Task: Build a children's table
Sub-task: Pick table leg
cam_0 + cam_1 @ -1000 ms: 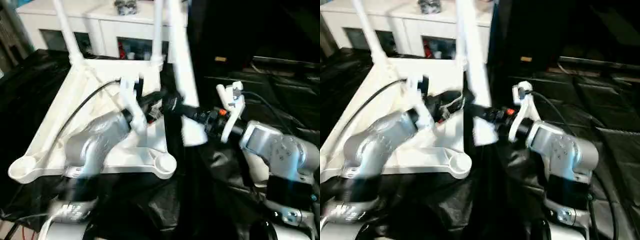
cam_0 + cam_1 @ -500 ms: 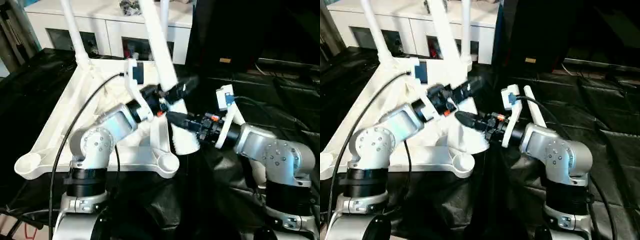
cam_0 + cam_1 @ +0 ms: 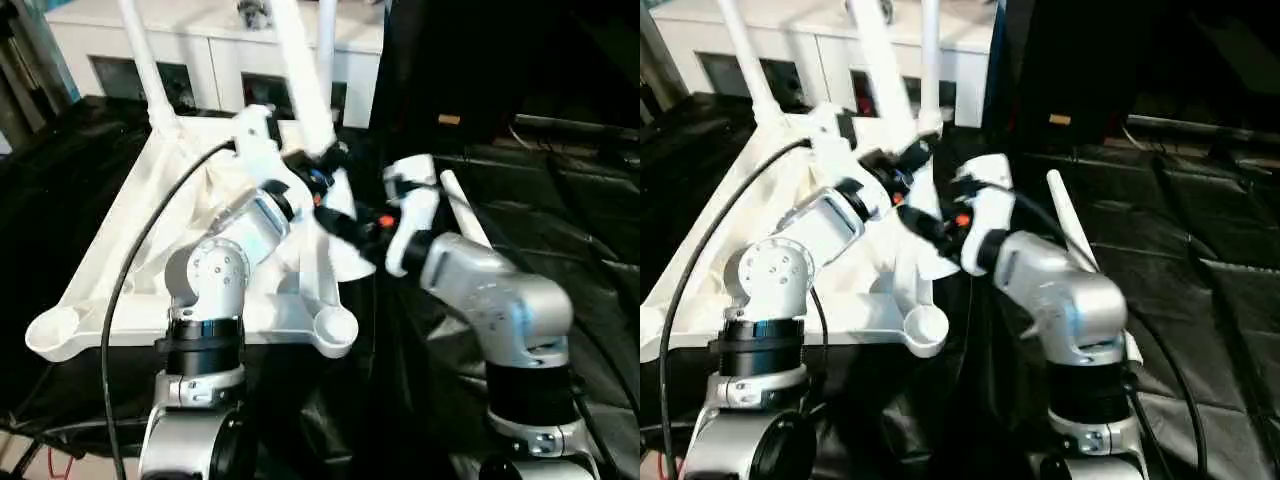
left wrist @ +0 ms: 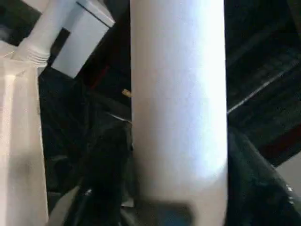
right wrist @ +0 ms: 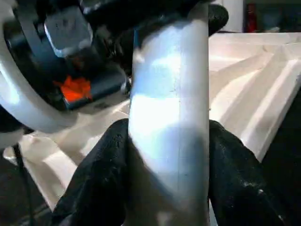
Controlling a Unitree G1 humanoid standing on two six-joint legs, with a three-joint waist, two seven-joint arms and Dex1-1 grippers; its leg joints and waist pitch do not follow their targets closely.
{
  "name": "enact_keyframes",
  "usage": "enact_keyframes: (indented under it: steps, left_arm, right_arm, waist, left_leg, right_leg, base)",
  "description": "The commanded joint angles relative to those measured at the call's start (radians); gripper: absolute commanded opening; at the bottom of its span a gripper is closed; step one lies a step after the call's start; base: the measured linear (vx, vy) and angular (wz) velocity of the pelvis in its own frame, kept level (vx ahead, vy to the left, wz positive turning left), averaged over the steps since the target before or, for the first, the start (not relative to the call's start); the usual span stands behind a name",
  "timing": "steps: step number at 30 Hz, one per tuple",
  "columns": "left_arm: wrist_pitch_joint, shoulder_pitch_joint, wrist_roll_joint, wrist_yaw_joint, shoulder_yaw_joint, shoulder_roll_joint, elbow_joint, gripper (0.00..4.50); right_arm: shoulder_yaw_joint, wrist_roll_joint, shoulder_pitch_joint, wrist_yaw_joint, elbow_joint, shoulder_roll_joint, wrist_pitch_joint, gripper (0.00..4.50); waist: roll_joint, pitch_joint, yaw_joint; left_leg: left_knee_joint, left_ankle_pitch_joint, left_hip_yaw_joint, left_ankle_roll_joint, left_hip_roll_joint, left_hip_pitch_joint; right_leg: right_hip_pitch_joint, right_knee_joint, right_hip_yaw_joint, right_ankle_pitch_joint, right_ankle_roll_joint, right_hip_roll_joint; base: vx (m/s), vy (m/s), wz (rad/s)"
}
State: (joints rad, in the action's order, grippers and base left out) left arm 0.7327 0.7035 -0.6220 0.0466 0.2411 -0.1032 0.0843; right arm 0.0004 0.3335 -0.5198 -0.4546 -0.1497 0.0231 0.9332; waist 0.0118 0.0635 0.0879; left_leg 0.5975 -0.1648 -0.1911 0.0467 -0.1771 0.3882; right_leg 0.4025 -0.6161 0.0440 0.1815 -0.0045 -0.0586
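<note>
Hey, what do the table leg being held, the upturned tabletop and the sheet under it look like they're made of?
Leg: smooth white plastic tube, soft sheen, probably hollow. Tabletop: white moulded plastic, with ribs on its underside. Sheet: thin black plastic film, judging by glossy creases.

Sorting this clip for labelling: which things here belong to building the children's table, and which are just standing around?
Belongs to the job:
- upturned white tabletop
- two legs already standing in its far sockets
- the leg held between both grippers
- spare leg lying on the black cover

Just around:
- white glass-door cabinet
- black cover
</note>
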Motion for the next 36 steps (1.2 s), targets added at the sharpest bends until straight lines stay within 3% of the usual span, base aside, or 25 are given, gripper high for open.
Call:
enact_keyframes:
  steps: [1, 2, 4, 11, 12, 15, 16, 17, 18, 19, 20, 21, 24, 25, 27, 32, 33, 36]
  left_arm:
    - [-0.012, 0.006, 0.011, -0.031, 0.023, 0.006, 0.031, 2.35]
    - [-0.013, 0.014, 0.005, -0.023, 0.027, 0.007, 0.039, 2.30]
    - [-0.012, 0.025, -0.009, -0.013, 0.036, 0.004, 0.049, 2.25]
    - [0.015, 0.015, -0.063, 0.063, 0.038, 0.027, 0.039, 1.93]
    - [0.020, 0.011, -0.076, 0.101, 0.030, 0.037, 0.034, 1.91]
    - [0.051, 0.004, -0.124, 0.218, 0.008, 0.071, 0.012, 1.90]
    - [0.058, 0.004, -0.137, 0.265, 0.000, 0.085, 0.012, 1.90]
    - [0.064, 0.003, -0.150, 0.312, -0.009, 0.099, 0.013, 1.90]
    - [0.068, 0.001, -0.157, 0.352, -0.019, 0.112, 0.015, 1.90]
    - [0.069, 0.000, -0.159, 0.372, -0.025, 0.118, 0.016, 1.90]
    - [0.075, -0.004, -0.171, 0.463, -0.052, 0.145, 0.018, 1.90]
    - [0.087, -0.009, -0.182, 0.560, -0.083, 0.179, 0.015, 1.90]
    - [0.092, -0.018, -0.202, 0.694, -0.118, 0.220, 0.002, 1.90]
    - [0.092, -0.018, -0.204, 0.730, -0.128, 0.232, 0.001, 1.90]
    - [0.088, -0.013, -0.214, 0.800, -0.140, 0.247, -0.002, 1.90]
    - [0.093, 0.003, -0.250, 0.885, -0.140, 0.258, -0.003, 1.90]
    - [0.083, 0.001, -0.252, 0.910, -0.148, 0.267, -0.008, 1.90]
    - [0.078, -0.004, -0.263, 0.933, -0.148, 0.272, -0.018, 1.90]
  right_arm:
    - [0.026, 0.003, -0.019, -0.011, -0.034, 0.001, -0.035, 1.88]
    - [0.030, -0.002, -0.023, -0.008, -0.029, 0.004, -0.042, 1.88]
    - [0.031, -0.005, -0.032, -0.003, -0.021, 0.009, -0.056, 1.88]
    - [0.043, -0.009, -0.039, -0.013, -0.019, 0.028, -0.079, 1.88]
    - [0.046, -0.012, -0.038, -0.017, -0.019, 0.032, -0.082, 1.88]
    - [0.035, 0.023, -0.039, -0.062, -0.019, 0.048, -0.064, 1.88]
    - [0.025, 0.052, -0.041, -0.087, -0.019, 0.055, -0.042, 2.44]
    - [0.018, 0.077, -0.043, -0.111, -0.019, 0.066, -0.024, 2.44]
    - [0.013, 0.101, -0.042, -0.140, -0.018, 0.081, -0.007, 2.58]
    - [0.014, 0.110, -0.040, -0.157, -0.019, 0.091, -0.003, 2.64]
    - [0.019, 0.154, -0.032, -0.241, -0.028, 0.137, 0.012, 2.78]
    - [0.025, 0.213, -0.017, -0.333, -0.048, 0.186, 0.035, 2.78]
    - [0.022, 0.267, -0.012, -0.416, -0.048, 0.228, 0.072, 3.11]
    - [0.021, 0.283, -0.012, -0.438, -0.044, 0.240, 0.083, 3.23]
    - [0.024, 0.314, -0.011, -0.492, -0.037, 0.269, 0.100, 3.44]
    - [0.067, 0.343, 0.002, -0.577, -0.045, 0.332, 0.112, 3.85]
    - [0.083, 0.353, 0.011, -0.601, -0.055, 0.349, 0.102, 3.88]
    - [0.097, 0.352, 0.019, -0.597, -0.054, 0.351, 0.110, 3.46]
  waist:
    - [-0.008, -0.080, -0.001]
    - [-0.008, -0.080, -0.001]
    - [-0.019, -0.081, 0.000]
    - [-0.017, -0.079, -0.001]
    - [-0.010, -0.078, -0.002]
    - [-0.014, -0.077, -0.003]
    - [-0.014, -0.078, -0.003]
    - [-0.013, -0.077, -0.003]
    - [-0.026, -0.078, 0.000]
    - [-0.021, -0.078, -0.002]
    - [-0.021, -0.079, 0.002]
    - [-0.014, -0.079, 0.006]
    - [-0.013, -0.078, 0.005]
    - [-0.004, -0.078, 0.004]
    - [-0.010, -0.078, 0.005]
    - [-0.007, -0.075, 0.007]
    - [-0.002, -0.074, 0.006]
    - [-0.001, -0.074, 0.007]
  left_leg:
    - [-0.063, -0.158, 0.029, 0.034, -0.042, -0.023]
    - [-0.063, -0.151, 0.029, 0.032, -0.043, -0.022]
    - [-0.063, -0.155, 0.030, 0.033, -0.042, -0.023]
    - [-0.064, -0.177, 0.029, 0.035, -0.043, -0.024]
    - [-0.064, -0.177, 0.027, 0.035, -0.043, -0.025]
    - [-0.065, -0.181, 0.027, 0.036, -0.043, -0.025]
    - [-0.064, -0.181, 0.027, 0.034, -0.043, -0.027]
    - [-0.064, -0.179, 0.027, 0.029, -0.042, -0.026]
    - [-0.063, -0.175, 0.028, 0.030, -0.043, -0.028]
    - [-0.063, -0.178, 0.026, 0.027, -0.042, -0.028]
    - [-0.062, -0.178, 0.026, 0.023, -0.042, -0.030]
    - [-0.061, -0.171, 0.025, 0.013, -0.044, -0.030]
    - [-0.061, -0.155, 0.024, 0.005, -0.044, -0.025]
    - [-0.061, -0.156, 0.023, 0.001, -0.043, -0.025]
    - [-0.060, -0.158, 0.022, -0.001, -0.046, -0.026]
    - [-0.059, -0.175, 0.022, 0.005, -0.047, -0.026]
    - [-0.060, -0.180, 0.023, 0.007, -0.047, -0.027]
    - [-0.060, -0.180, 0.023, 0.011, -0.047, -0.028]
  right_leg:
    - [-0.049, 0.075, -0.042, 0.154, -0.125, -0.069]
    - [-0.050, 0.074, -0.042, 0.143, -0.127, -0.069]
    - [-0.049, 0.072, -0.041, 0.122, -0.139, -0.070]
    - [-0.051, 0.074, -0.042, 0.128, -0.152, -0.071]
    - [-0.051, 0.075, -0.042, 0.137, -0.150, -0.071]
    - [-0.050, 0.074, -0.043, 0.161, -0.147, -0.071]
    - [-0.049, 0.073, -0.043, 0.154, -0.147, -0.070]
    - [-0.050, 0.074, -0.042, 0.154, -0.148, -0.070]
    - [-0.048, 0.069, -0.043, 0.142, -0.153, -0.070]
    - [-0.049, 0.074, -0.042, 0.139, -0.154, -0.068]
    - [-0.049, 0.073, -0.042, 0.129, -0.163, -0.069]
    - [-0.053, 0.070, -0.042, 0.123, -0.167, -0.069]
    - [-0.055, 0.068, -0.043, 0.116, -0.180, -0.073]
    - [-0.057, 0.070, -0.042, 0.125, -0.180, -0.073]
    - [-0.054, 0.070, -0.044, 0.158, -0.188, -0.076]
    - [-0.054, 0.074, -0.044, 0.205, -0.192, -0.078]
    - [-0.054, 0.076, -0.043, 0.227, -0.186, -0.078]
    - [-0.050, 0.077, -0.043, 0.255, -0.179, -0.078]
  base:
    - [0.000, 0.000, 0.00]
    - [0.000, 0.000, 0.00]
    - [0.000, 0.000, 0.00]
    - [0.000, 0.000, 0.00]
    - [0.000, 0.000, 0.00]
    - [0.000, 0.000, 0.00]
    - [0.000, 0.000, 0.00]
    - [0.000, 0.000, 0.00]
    - [0.000, 0.000, 0.00]
    - [0.000, 0.000, 0.00]
    - [0.000, 0.000, 0.00]
    - [0.000, 0.000, 0.00]
    - [0.000, 0.000, 0.00]
    - [0.000, 0.000, 0.00]
    - [0.000, 0.000, 0.00]
    - [0.000, 0.000, 0.00]
    - [0.000, 0.000, 0.00]
    - [0.000, 0.000, 0.00]
